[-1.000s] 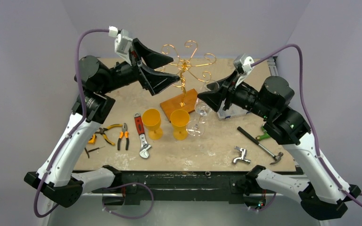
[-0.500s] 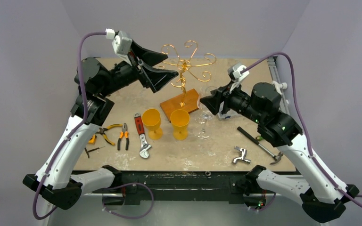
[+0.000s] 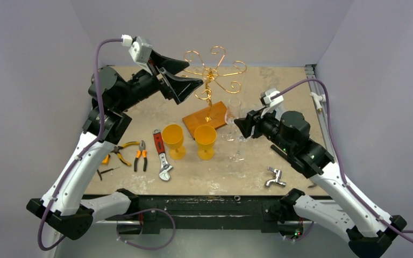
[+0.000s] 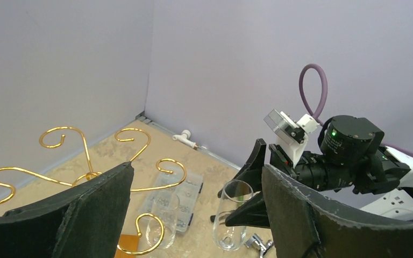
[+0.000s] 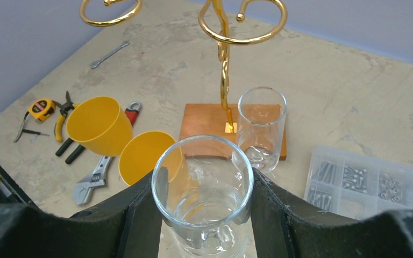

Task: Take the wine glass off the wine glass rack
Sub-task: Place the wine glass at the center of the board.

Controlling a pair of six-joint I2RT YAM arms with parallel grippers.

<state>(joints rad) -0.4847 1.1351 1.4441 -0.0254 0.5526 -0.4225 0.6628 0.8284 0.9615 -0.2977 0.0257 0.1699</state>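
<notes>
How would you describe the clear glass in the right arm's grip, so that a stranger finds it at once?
Find the tall golden wine glass rack, then look just right of its wooden base. Of the two clear glasses there, the wine glass is the one held in the right end effector; the other glass stands free beside the base.

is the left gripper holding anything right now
No, the left gripper is open, with nothing between its fingers.
</notes>
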